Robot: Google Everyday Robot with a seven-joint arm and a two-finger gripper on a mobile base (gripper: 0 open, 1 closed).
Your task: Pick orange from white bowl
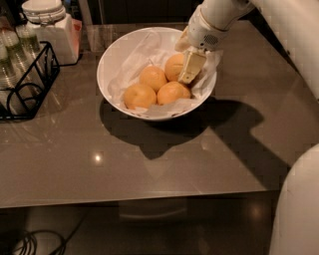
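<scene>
Where the end effector (191, 67) meets the orange (174, 66) by the white bowl's (107, 64) two-o'clock rim, its grip cannot be determined.

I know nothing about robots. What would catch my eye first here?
The big white bowl, lined with crumpled paper, stands out first at the middle back of the grey table. Next is the robot's white arm stretching in from the upper right. Its claw is down in the bowl against the orange at the back right, with three similar oranges beside it.
</scene>
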